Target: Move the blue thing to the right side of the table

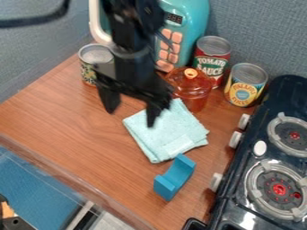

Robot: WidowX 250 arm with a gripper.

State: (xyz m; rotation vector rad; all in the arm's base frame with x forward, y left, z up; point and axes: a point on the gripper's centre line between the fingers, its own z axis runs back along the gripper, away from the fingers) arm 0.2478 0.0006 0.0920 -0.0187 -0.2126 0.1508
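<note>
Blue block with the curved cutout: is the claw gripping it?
No, the black claw hangs open away from the block, which rests on the brown wooden tabletop nearer the camera.

Wide bare stretch of tabletop (66, 121) left of folded cloth (162, 137), passable. Narrow lane between blue block (175, 177) and stove (237, 186); knob (216, 182) juts in. Back blocked: microwave (195, 20), red lidded pot (190, 92), tomato can (212, 56), yellow-label can (244, 85).

The blue block (174, 178) looks matt, the towel (163, 131) cloth, the stove (237, 157) glossy.
</note>
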